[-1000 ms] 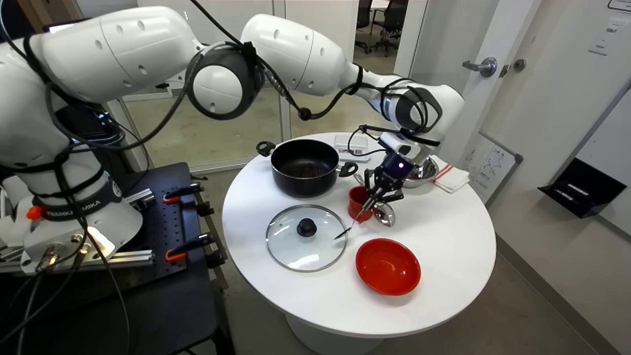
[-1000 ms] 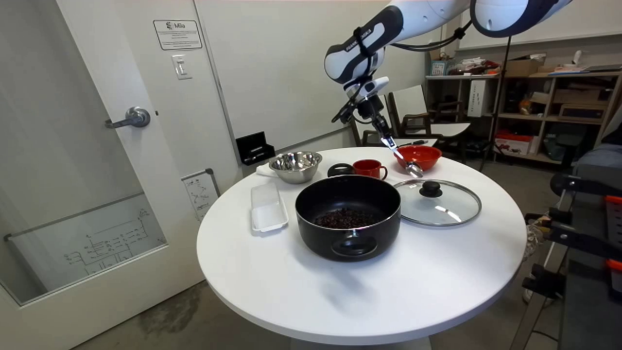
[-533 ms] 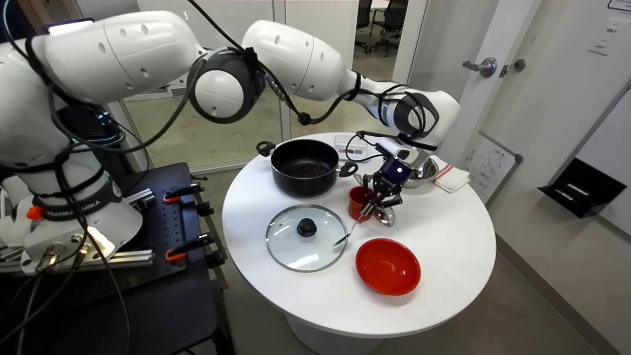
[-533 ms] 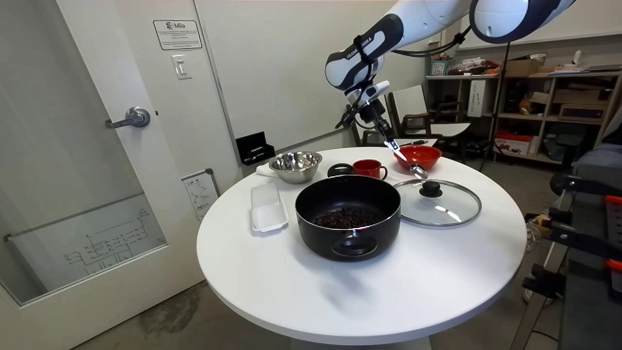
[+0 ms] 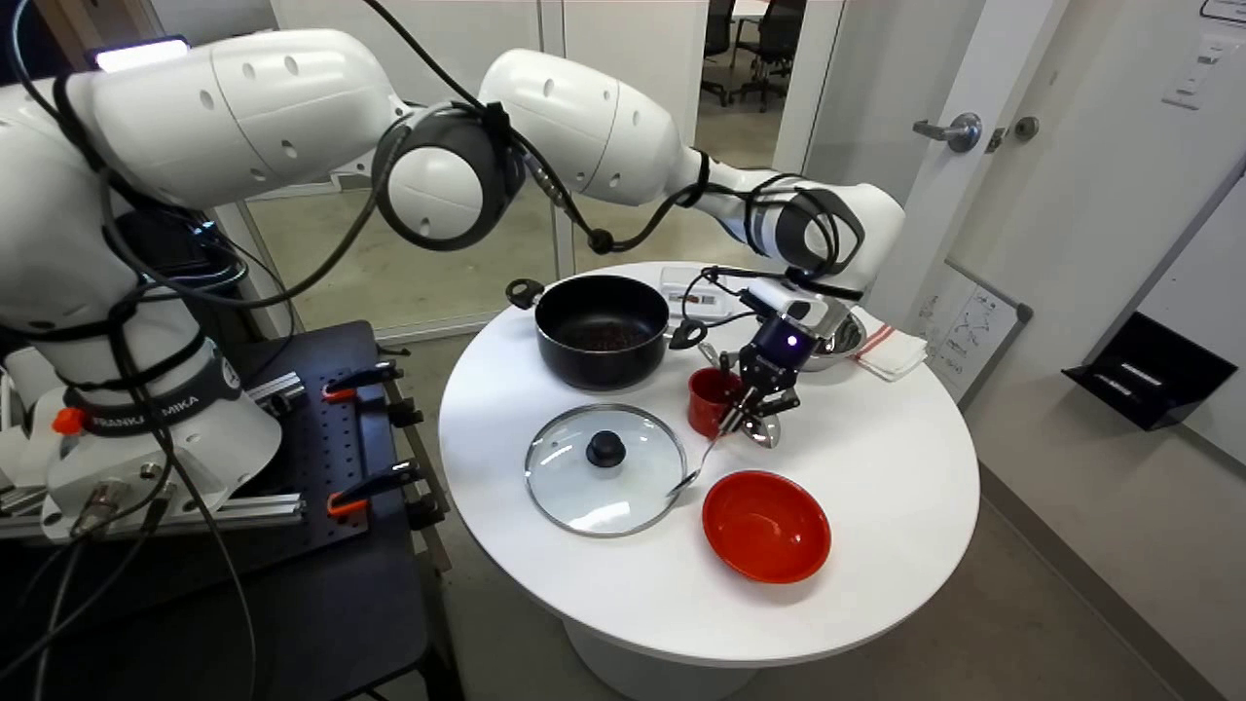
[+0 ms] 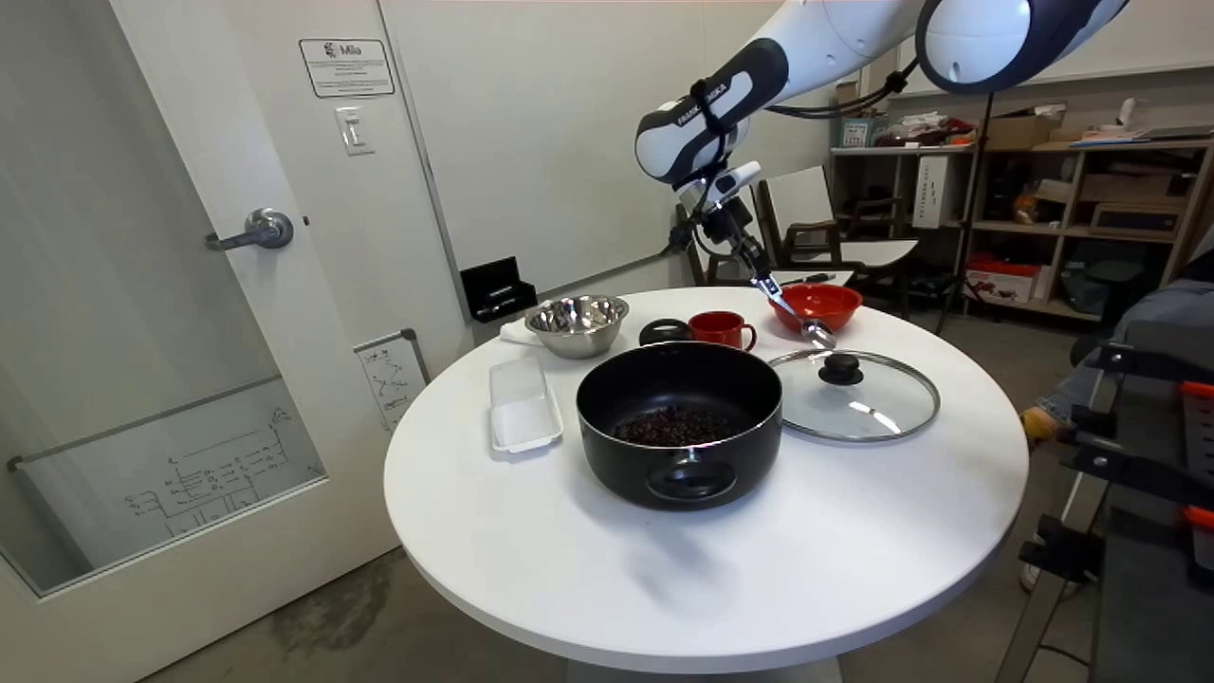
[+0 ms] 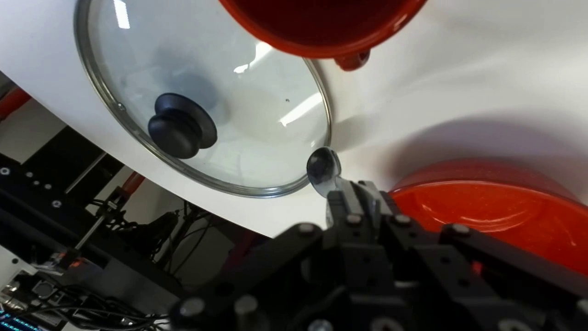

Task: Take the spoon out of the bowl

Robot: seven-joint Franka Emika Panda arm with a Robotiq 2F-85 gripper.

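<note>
so the gripper [image 7: 360, 195] has its jaws pinching the spoon [image 7: 323, 168] by the handle, and the spoon slants downward, its oval end lowest and sticking out ahead of the gripper. that spoon is already outside the silver bowl [image 6: 580, 343], well apart from it; the bowl stands upright on the round white table [image 6: 873, 550]. in an exterior view the oval end shows between the glass lid [image 5: 574, 492] and the red bowl [image 5: 767, 531], right by the lid's rim; whether it touches the lid or the table, i cannot tell. the lid lies flat with its black knob [image 5: 605, 449] up. near the gripper stands the red mug [image 6: 718, 328], and beside the mug a shiny metal utensil [image 5: 766, 431] with an oval end shows partly hidden behind the gripper. near the mug is the black pot [image 6: 626, 465], with small dark reddish bits [image 6: 671, 427] over its bottom. a white plastic container [image 6: 526, 427] sits near the pot, and a folded white towel [image 5: 894, 355] with red stripes lies against or just beside the silver bowl, which i cannot tell. from the robot's base [image 5: 214, 428] the white arm [image 5: 584, 117] reaches over the table.
</note>
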